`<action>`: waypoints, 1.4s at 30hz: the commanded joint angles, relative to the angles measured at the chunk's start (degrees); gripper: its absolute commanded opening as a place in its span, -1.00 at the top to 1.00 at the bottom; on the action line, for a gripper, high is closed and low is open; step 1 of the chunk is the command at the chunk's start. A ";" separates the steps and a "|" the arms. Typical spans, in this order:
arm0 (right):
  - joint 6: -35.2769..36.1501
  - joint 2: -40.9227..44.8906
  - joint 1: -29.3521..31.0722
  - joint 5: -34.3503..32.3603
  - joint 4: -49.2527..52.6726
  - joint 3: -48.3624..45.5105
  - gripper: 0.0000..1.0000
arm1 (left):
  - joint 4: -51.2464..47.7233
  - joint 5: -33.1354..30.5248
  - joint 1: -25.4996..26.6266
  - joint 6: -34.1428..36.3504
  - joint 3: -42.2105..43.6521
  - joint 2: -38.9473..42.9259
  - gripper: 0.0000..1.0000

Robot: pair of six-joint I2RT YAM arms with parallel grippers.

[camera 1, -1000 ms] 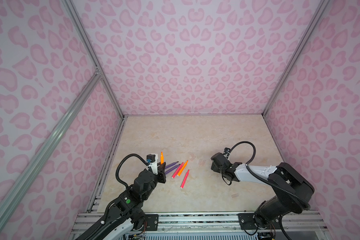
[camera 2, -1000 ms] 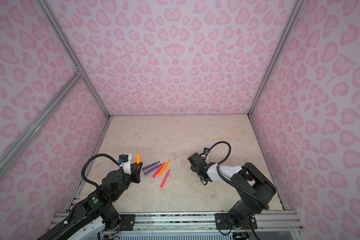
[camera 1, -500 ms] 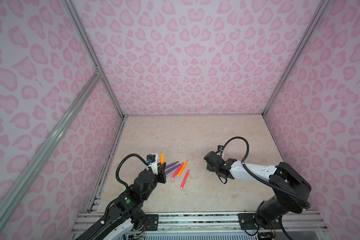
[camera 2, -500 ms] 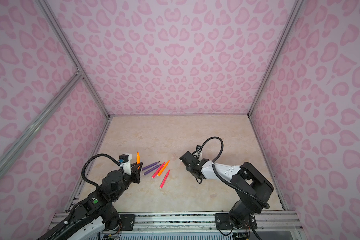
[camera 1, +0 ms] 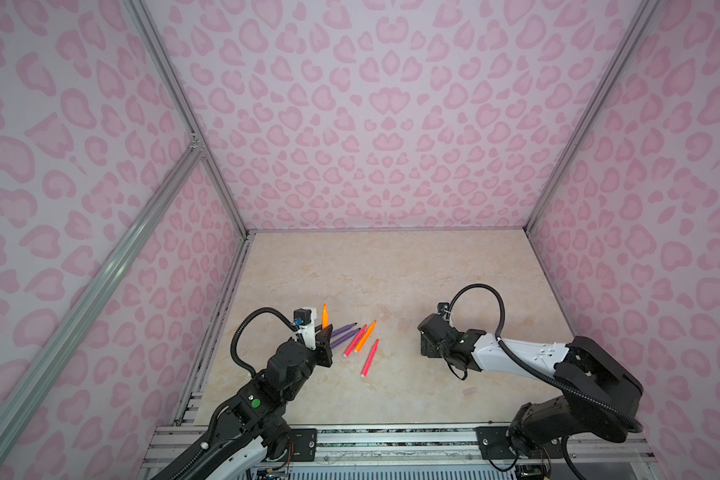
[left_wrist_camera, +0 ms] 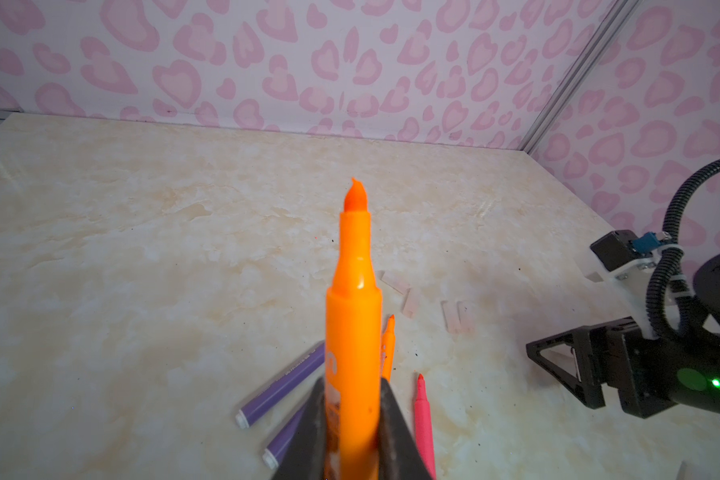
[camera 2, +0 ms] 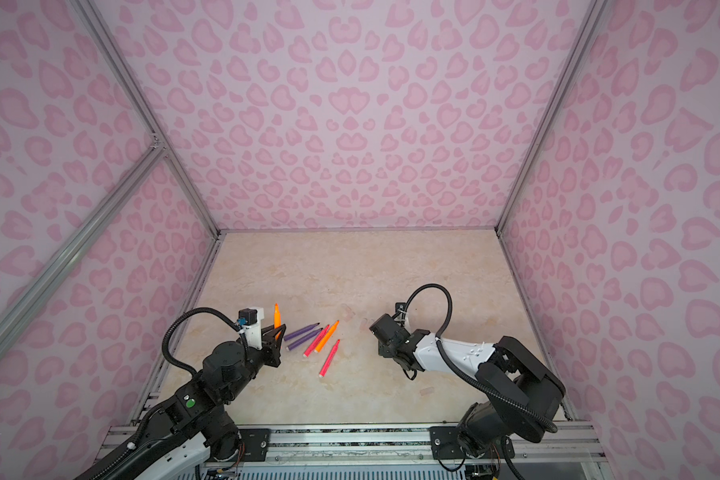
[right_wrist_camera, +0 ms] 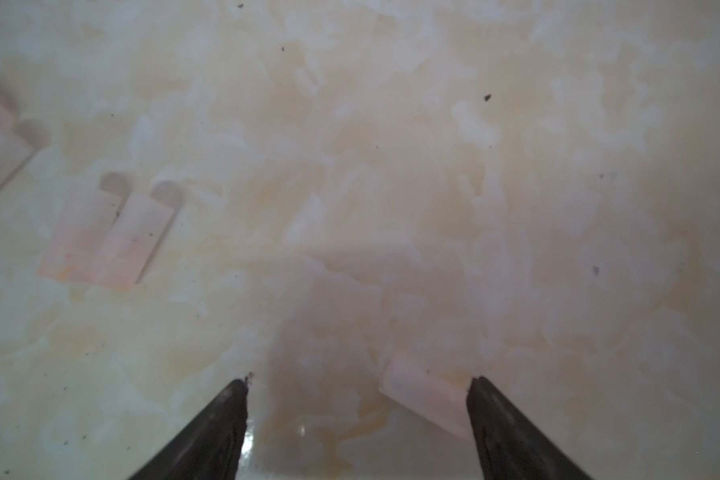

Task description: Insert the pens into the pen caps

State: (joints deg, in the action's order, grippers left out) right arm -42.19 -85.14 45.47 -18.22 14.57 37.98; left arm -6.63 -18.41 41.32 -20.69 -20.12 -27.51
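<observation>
My left gripper (camera 1: 324,333) is shut on an orange pen (camera 1: 324,316), held upright with its tip up; the left wrist view shows its fingers (left_wrist_camera: 314,419) clamped on the barrel (left_wrist_camera: 354,311). Several more pens lie right of it: two purple pens (camera 1: 344,334), a pink-red pen (camera 1: 355,340), an orange pen (camera 1: 366,336) and another pink-red pen (camera 1: 370,358). Clear pen caps (left_wrist_camera: 410,301) lie between the arms. My right gripper (right_wrist_camera: 358,380) is open, low over the table. One cap (right_wrist_camera: 425,395) lies between its fingers, close to one fingertip. Two caps (right_wrist_camera: 109,237) lie side by side further off.
A lone clear cap (camera 1: 470,390) lies near the front right, by the right arm's base. Pink patterned walls close in the beige table (camera 1: 391,270) on three sides. A metal rail (camera 1: 391,440) runs along the front edge.
My right gripper has moved slightly towards the front edge of the table, and its jaws have opened a little wider. The left gripper with the orange pen has stayed put.
</observation>
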 commanded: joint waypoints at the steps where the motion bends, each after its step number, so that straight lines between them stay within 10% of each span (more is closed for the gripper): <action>1: 1.83 -0.81 0.03 0.85 -1.00 0.07 -0.67 | 1.70 0.22 -0.04 0.30 -0.72 0.19 0.93; 23: -0.58 -3.14 1.02 0.03 2.96 1.42 0.03 | 1.45 0.38 -0.01 0.21 -0.71 0.62 0.93; 42: -1.75 -4.95 -0.10 -0.87 3.17 1.23 0.24 | 1.11 0.66 -0.03 0.30 -1.23 0.67 0.93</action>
State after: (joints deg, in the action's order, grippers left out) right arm -43.97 -89.49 45.60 -19.09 15.11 39.92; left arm -6.79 -17.82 41.32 -20.73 -20.51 -26.81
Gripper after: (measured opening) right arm 0.390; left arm 0.186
